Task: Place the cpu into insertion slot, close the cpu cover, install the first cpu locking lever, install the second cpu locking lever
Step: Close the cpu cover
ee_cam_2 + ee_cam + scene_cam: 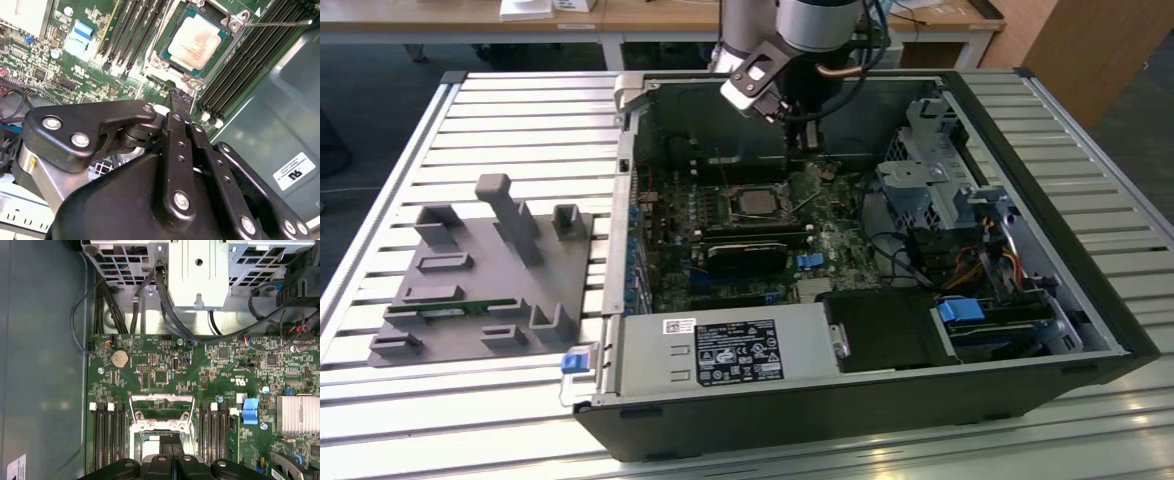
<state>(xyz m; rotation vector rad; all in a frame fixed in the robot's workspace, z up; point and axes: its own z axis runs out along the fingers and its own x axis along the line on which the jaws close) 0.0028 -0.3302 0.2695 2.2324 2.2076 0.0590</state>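
Now cpu (pixel 197 42) sitting flat inside insertion slot (pixel 156 61), pale metal top facing up. Pincer (pixel 180 97) hovering just beside insertion slot edge, fingers pressing together. Thin metal lever (pixel 275 22) sticking out from insertion slot corner. Green motherboard (pixel 150 365) surrounding insertion slot.

Bright, even light — pale glare on the cpu (pixel 196 41) — soft shadows

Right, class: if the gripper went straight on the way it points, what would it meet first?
Probably the silver rim of the insertion slot, just beside the seated cpu: the shut gripper points there in the second wrist view, though depth is unclear.
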